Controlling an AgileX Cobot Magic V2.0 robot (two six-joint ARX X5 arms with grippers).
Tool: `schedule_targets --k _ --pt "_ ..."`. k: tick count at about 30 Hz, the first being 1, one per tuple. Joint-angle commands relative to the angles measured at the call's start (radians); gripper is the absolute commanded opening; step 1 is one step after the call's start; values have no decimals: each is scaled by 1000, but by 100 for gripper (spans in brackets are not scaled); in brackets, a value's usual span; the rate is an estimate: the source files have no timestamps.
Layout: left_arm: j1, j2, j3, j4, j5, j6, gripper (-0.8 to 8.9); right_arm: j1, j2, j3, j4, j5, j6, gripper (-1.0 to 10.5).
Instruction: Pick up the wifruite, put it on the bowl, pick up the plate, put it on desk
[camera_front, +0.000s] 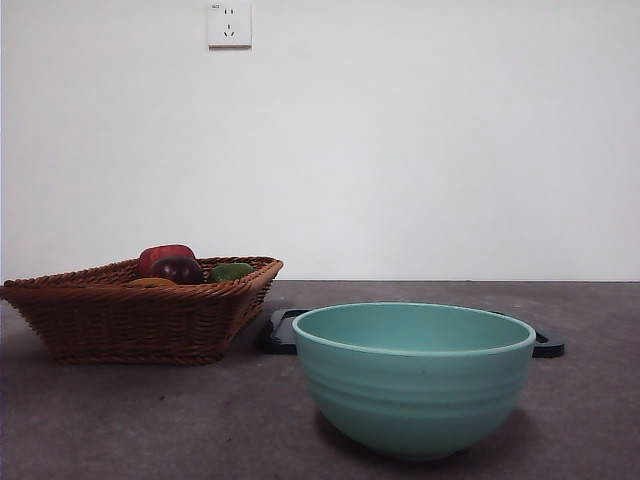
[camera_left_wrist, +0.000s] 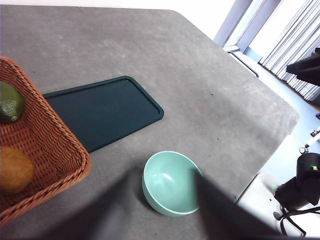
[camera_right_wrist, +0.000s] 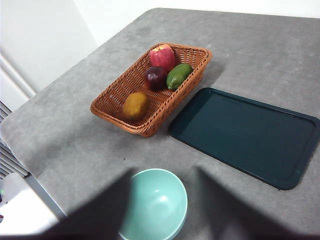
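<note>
The wifruite, oval and orange-brown, lies in the brown wicker basket; its top just shows over the rim. The teal bowl stands empty on the grey desk. Behind it lies the plate, a flat dark green rectangular tray. High above the desk, my left gripper hangs open short of the bowl, holding nothing. My right gripper is also open and empty, just as high. Neither arm shows in the front view.
The basket also holds a red apple, a dark red-purple fruit and a green fruit. The basket stands beside the plate's short end. The desk's edges and corner show in both wrist views.
</note>
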Motion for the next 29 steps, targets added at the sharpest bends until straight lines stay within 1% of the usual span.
schedule_targets --k 1,2,3,4,10,16,19,25,29 --pt "-3 3 17 10 6 18 555 5 3 20 12 2 -4 542" --pt "-3 3 17 10 6 18 604 5 3 20 12 8 -2 600" --pt "-3 3 17 10 6 18 626 5 3 20 11 11 -1 634" --pt "-3 3 17 11 6 18 626 5 3 20 11 21 -1 651" --pt "-3 3 17 10 6 11 625 5 3 20 12 26 -1 653" --pt "-3 7 17 9 2 -33 616 5 3 20 11 26 -1 653" --pt "-3 23 23 -9 -16 -55 616 5 3 20 12 26 -1 653" --pt "-3 133 57 -93 -81 -68 616 5 3 20 16 26 -1 653" --pt "-3 249 108 -150 -189 -80 616 5 3 20 16 26 -1 653"
